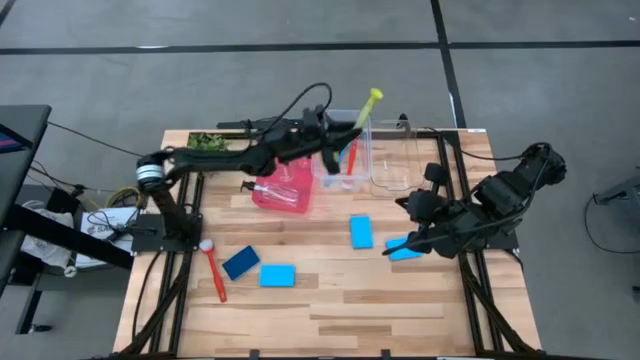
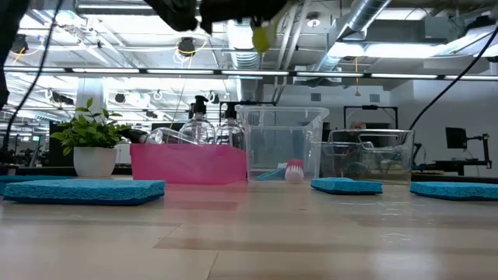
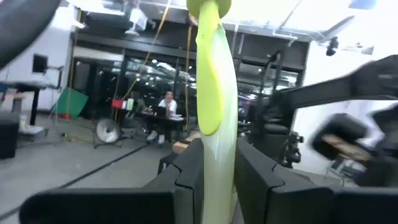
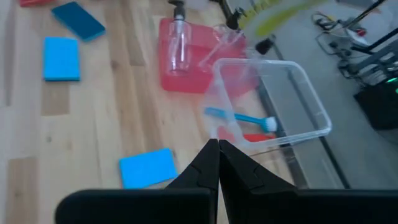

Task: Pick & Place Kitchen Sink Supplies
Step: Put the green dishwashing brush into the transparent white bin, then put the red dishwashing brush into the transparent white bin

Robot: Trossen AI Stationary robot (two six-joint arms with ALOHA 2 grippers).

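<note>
My left fingers (image 3: pixel 214 180) clamp the slim yellow-green long-handled brush (image 3: pixel 213 74), holding it above the clear plastic bin (image 1: pixel 345 160) at the back of the wooden tabletop (image 1: pixel 330 300). A blue brush (image 4: pixel 239 117) and what looks like a red brush (image 4: pixel 252 136) lie inside that bin. My right fingers (image 4: pixel 217 163) are pressed together, empty, hovering near a blue rectangular sponge (image 1: pixel 361 231).
</note>
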